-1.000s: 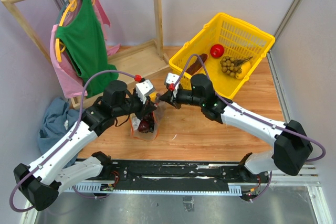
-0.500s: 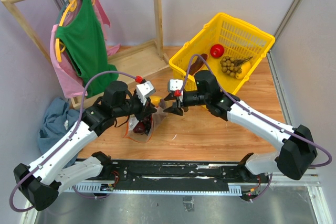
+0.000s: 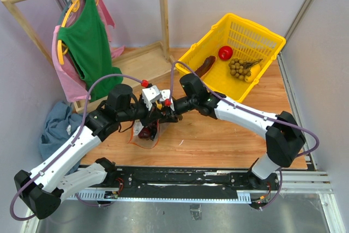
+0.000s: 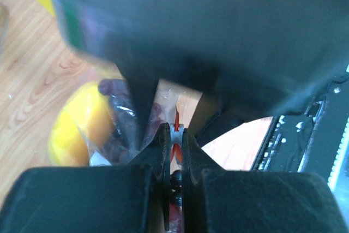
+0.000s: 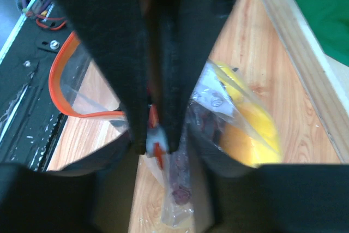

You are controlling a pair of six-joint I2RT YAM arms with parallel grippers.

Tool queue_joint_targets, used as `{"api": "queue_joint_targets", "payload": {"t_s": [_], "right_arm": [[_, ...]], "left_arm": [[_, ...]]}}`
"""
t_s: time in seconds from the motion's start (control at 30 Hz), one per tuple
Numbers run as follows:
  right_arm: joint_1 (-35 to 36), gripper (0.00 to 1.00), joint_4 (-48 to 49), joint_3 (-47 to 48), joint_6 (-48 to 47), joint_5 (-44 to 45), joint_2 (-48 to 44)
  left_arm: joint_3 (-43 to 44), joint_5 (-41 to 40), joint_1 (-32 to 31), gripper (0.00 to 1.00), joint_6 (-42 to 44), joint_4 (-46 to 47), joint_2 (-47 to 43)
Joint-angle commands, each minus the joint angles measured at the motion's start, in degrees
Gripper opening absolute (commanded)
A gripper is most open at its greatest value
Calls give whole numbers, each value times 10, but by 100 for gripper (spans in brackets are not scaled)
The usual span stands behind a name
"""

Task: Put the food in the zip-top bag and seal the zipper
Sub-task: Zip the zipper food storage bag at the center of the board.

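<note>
The clear zip-top bag (image 3: 146,135) hangs low over the wooden table between both arms. Through its plastic (image 5: 218,99) I see the yellow bell pepper (image 5: 251,135) and dark purple grapes (image 4: 117,118); the watermelon slice cannot be made out. My left gripper (image 4: 175,132) is shut on the red-orange zipper (image 4: 176,119) at the bag's mouth. My right gripper (image 5: 155,147) is closing on the same strip, a white piece of it between the fingertips. The zipper (image 5: 82,115) loops away to the left, still parted. From above, the left gripper (image 3: 158,114) and the right gripper (image 3: 170,111) nearly touch.
A yellow basket (image 3: 256,27) at the back right holds a red round fruit (image 3: 225,53) and a brownish bunch (image 3: 238,68). A wooden rack with a green garment (image 3: 87,42) stands back left. A blue cloth (image 3: 54,126) lies at the left.
My right arm swung left from beside the basket to the bag's mouth, its jaws opening and then closing on the zipper. The left gripper kept its hold; the bag shifted slightly.
</note>
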Motion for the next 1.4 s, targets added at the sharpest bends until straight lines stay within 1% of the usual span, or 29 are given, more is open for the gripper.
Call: {"api": "queue_joint_targets", "payload": {"t_s": [0.0,0.07,0.1,0.13,0.27,0.43,0.53,0.67,0.83,1.0,1.07,1.23,1.33,1.37], "right_arm": [[10,20,-15,17,-53,-7,16],[9,6,-2,6,-60,-9,11],[9,1,7,0,-62,-10,5],[9,1,18,-7,-59,-11,0],[5,1,74,-35,-23,10,-24],[-15,1,180,-86,40,13,-58],[-24,1,210,-101,68,20,-72],[-33,1,249,-117,101,23,-82],[-33,1,255,-117,116,65,-83],[-37,0,274,-125,147,118,-93],[-38,1,275,-125,157,131,-92],[-41,0,275,-132,175,163,-102],[-48,1,246,-119,172,116,-105],[-48,1,232,-115,172,115,-109]], "left_arm": [[6,33,-2,0,-6,19,-17],[6,40,-2,0,-9,18,-18],[6,42,-2,0,-11,16,-16],[7,41,-2,0,-14,15,-17],[10,33,-2,0,-33,1,-17],[16,11,-2,0,-52,-26,-27],[26,-17,-2,0,-56,-52,-27],[35,-33,-2,0,-52,-80,-19],[42,-42,-2,0,-48,-97,-10],[42,-41,-3,2,-51,-92,-14],[37,-33,-3,3,-53,-79,-18],[5,-29,-3,1,-69,-17,-40],[-14,-45,-2,0,-76,17,-50],[-21,-45,-2,0,-75,28,-54]]}}
